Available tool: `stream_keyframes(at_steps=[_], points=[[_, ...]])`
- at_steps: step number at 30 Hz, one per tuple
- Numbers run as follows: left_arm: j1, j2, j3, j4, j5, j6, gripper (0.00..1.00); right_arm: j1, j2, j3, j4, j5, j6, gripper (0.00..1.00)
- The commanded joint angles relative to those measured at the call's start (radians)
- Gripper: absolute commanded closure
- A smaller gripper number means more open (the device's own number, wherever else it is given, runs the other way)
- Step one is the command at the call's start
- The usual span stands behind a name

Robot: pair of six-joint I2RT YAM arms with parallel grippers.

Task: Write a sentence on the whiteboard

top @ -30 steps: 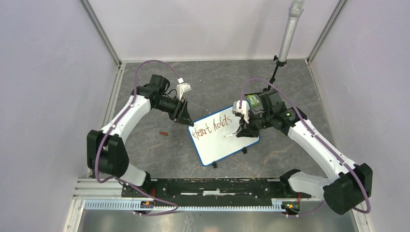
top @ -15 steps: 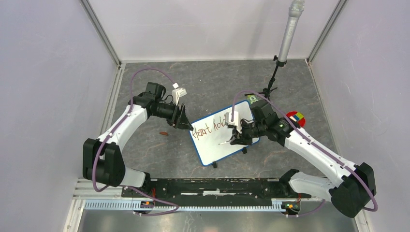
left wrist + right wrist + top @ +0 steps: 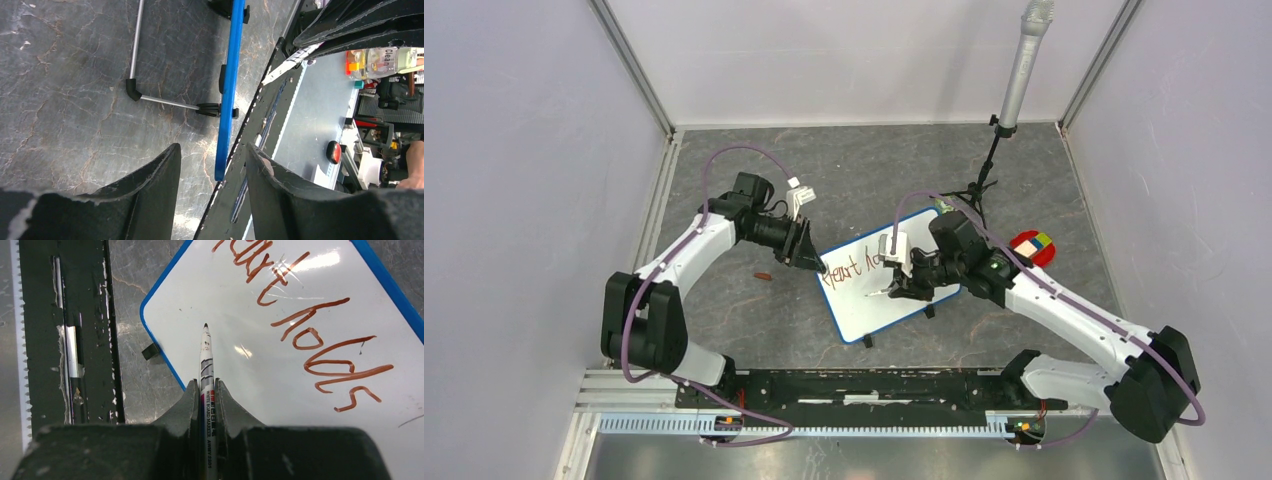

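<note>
The whiteboard (image 3: 876, 308) stands tilted on black feet on the grey floor, blue frame all round. The sentence (image 3: 849, 268) reads "Heart holds" in reddish-brown on one line; in the right wrist view (image 3: 320, 335) no third word shows. My right gripper (image 3: 902, 290) is shut on a whiteboard marker (image 3: 206, 367), whose dark tip sits over the blank board (image 3: 270, 385) below the writing. I cannot tell if it touches. My left gripper (image 3: 816, 266) is open at the board's left corner; the blue edge (image 3: 227, 90) runs between its fingers (image 3: 150, 190).
A microphone stand (image 3: 1016, 90) rises at the back right, its legs just behind the board. A colour cube on a red disc (image 3: 1034, 244) lies behind the right arm. A small brown object (image 3: 764, 276) lies on the floor left of the board. The black rail (image 3: 854, 385) runs along the near edge.
My right gripper has carried the marker left and toward me, off the end of "holds" to the blank area below. My left gripper has shifted slightly toward the board's left corner.
</note>
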Motion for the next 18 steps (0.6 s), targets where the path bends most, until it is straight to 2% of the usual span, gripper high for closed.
stream_keyframes(at_steps=[1,6,12,18], points=[[-0.017,0.006,0.02,0.007,0.031,0.005,0.45,0.033,0.018,0.011,0.096,0.034,0.05,1.0],[-0.024,0.019,0.031,0.007,0.034,-0.002,0.55,0.08,0.044,0.017,0.132,0.055,0.066,1.0],[-0.026,0.048,0.046,0.007,0.021,-0.016,0.75,0.141,0.077,0.042,0.142,0.057,0.064,1.0],[-0.026,0.056,0.05,0.007,0.012,-0.019,0.86,0.184,0.095,0.051,0.16,0.105,0.068,1.0]])
